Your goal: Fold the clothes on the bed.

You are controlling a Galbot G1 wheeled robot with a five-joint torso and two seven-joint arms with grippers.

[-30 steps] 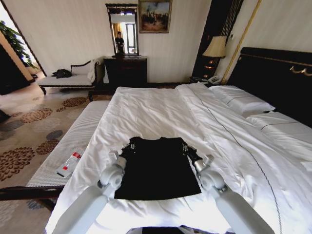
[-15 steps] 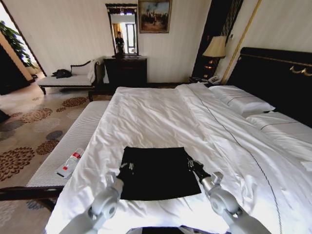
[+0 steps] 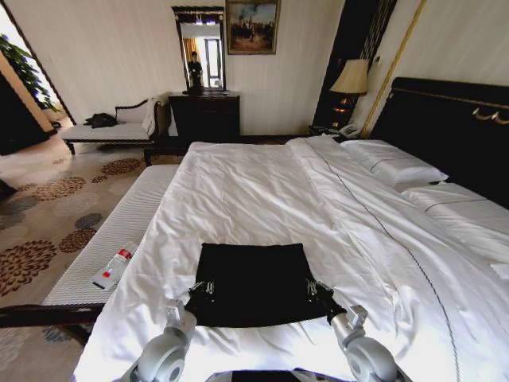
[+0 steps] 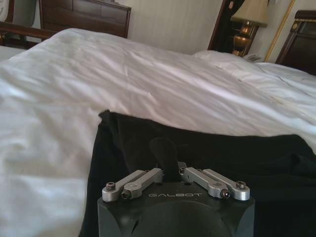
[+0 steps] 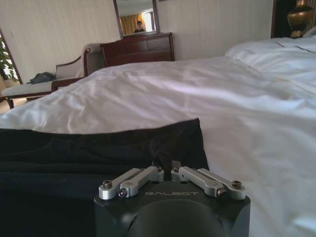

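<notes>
The clothes (image 3: 253, 280), a black top, lie doubled over as a short wide rectangle on the white duvet near the foot of the bed (image 3: 254, 183). My left gripper (image 3: 201, 288) sits at the top's near left corner and my right gripper (image 3: 312, 288) at its near right corner. In the left wrist view the left gripper (image 4: 167, 170) is shut, with a tuft of the black fabric (image 4: 207, 148) pinched in it. The right wrist view shows the right gripper (image 5: 166, 170) shut the same way on the black fabric (image 5: 74, 148).
A white cushioned bench (image 3: 127, 223) runs along the bed's left side with a bottle (image 3: 115, 265) lying on it. Pillows (image 3: 398, 167) and a dark headboard (image 3: 453, 127) are at the right. A dresser (image 3: 204, 115) and a chaise (image 3: 111, 129) stand by the far wall.
Both grippers have drawn back toward the bed's near edge with the fabric in them. The top's far part is now folded over, so the top looks shorter.
</notes>
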